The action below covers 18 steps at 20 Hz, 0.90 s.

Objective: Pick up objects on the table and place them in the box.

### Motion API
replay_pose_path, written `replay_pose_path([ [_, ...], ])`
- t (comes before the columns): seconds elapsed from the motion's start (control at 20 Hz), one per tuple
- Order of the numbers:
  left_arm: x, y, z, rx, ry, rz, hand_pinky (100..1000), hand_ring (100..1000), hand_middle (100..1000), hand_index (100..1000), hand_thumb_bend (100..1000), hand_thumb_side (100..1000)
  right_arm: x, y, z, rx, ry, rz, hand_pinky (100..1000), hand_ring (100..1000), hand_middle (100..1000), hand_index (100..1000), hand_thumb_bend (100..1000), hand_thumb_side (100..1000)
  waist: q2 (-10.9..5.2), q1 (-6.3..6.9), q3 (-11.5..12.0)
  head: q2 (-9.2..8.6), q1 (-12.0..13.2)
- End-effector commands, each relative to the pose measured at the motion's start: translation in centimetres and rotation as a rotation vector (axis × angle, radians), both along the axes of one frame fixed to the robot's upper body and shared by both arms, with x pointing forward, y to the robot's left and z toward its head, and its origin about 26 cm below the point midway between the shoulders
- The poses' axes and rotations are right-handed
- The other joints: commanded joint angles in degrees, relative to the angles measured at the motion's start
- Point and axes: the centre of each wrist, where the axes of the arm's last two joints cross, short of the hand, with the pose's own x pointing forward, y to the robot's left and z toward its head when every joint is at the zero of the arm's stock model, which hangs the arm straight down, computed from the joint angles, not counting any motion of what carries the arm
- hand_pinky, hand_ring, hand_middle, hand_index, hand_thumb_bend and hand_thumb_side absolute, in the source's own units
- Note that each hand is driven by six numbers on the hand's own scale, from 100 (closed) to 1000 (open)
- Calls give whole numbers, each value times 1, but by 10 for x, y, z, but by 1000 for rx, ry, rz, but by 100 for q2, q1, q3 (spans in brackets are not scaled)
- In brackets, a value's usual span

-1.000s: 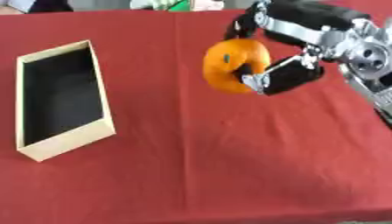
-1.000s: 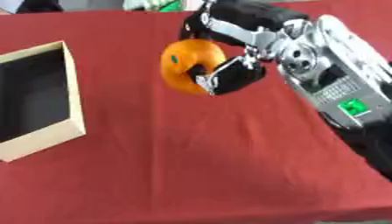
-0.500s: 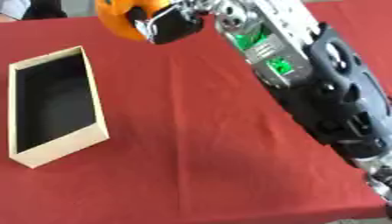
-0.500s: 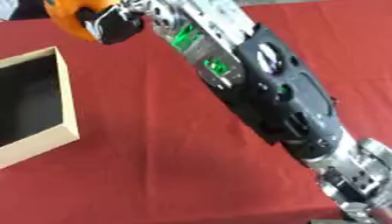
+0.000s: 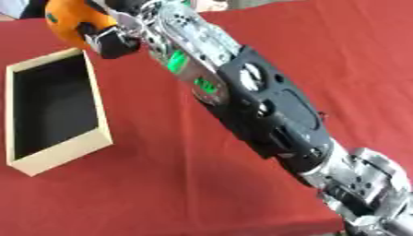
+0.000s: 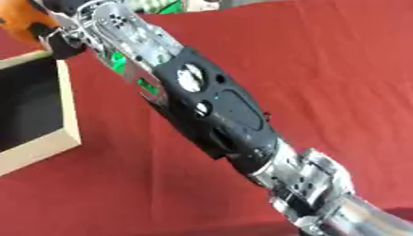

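Note:
An orange ball-shaped object (image 5: 71, 22) hangs in the air just beyond the far right corner of the box, with my right hand (image 5: 111, 38) shut on it. The box (image 5: 97, 120) is a tan open box with a black inside, lying at the left on the red cloth. My right arm (image 5: 250, 110) stretches diagonally from the lower right corner up to the upper left. My left hand shows in neither view.
A red cloth (image 5: 161, 184) covers the table. Green and white items (image 6: 165, 5) sit at the far edge. The table's front edge (image 5: 242, 227) shows at the bottom.
My right hand has carried the orange object leftward toward the box's far corner. The arm now stretches further across the view.

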Motion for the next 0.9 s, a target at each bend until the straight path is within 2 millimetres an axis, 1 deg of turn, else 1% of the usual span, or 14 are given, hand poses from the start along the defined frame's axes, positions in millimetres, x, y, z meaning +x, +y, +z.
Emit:
replay_pose_path([
  [0.05,-2,-6,11,9,-46,-33,624,689,650,751,563,827,2,14,-7,2,-32,4,840,693,468,721,100,100,-76,22,77,43,195],
  [0.2,-1,-9,13,6,-56,-53,623,689,649,751,563,828,9,19,-23,-11,-37,-19,839,695,471,722,100,100,-49,-3,180,25,213],
  [0.4,-1,-11,13,2,-52,-67,621,688,647,750,561,830,23,19,-45,-35,-28,-62,839,705,483,730,100,100,-30,-41,255,-57,85],
  [0.55,-1,-11,13,0,-47,-71,619,688,646,750,559,831,29,19,-61,-76,-1,-58,845,723,511,747,100,110,-23,-62,282,-88,26],
  [0.6,-1,-11,12,-2,-46,-72,619,687,645,750,559,831,30,19,-64,-90,6,-50,846,731,530,756,100,130,-24,-70,290,-93,7],
  [0.7,-1,-11,12,-3,-44,-71,618,687,645,750,557,832,31,19,-68,-121,15,-36,855,772,611,792,100,209,-23,-83,297,-101,-16],
  [0.75,-1,-11,12,-3,-42,-70,618,687,645,750,557,832,32,19,-68,-132,13,-34,855,772,611,792,100,209,-23,-87,299,-102,-25],
  [0.8,-1,-10,11,-3,-40,-69,618,687,645,750,557,833,32,18,-66,-143,2,-35,855,819,709,828,100,311,-25,-91,303,-101,-42],
  [0.85,-1,-10,11,-3,-38,-69,617,687,645,750,557,833,31,18,-65,-154,-11,-37,857,860,768,861,100,401,-26,-94,306,-102,-55],
  [0.9,-1,-10,11,-3,-36,-69,617,687,644,749,556,833,31,18,-63,-165,-23,-40,859,878,791,873,102,423,-27,-96,309,-100,-65],
])
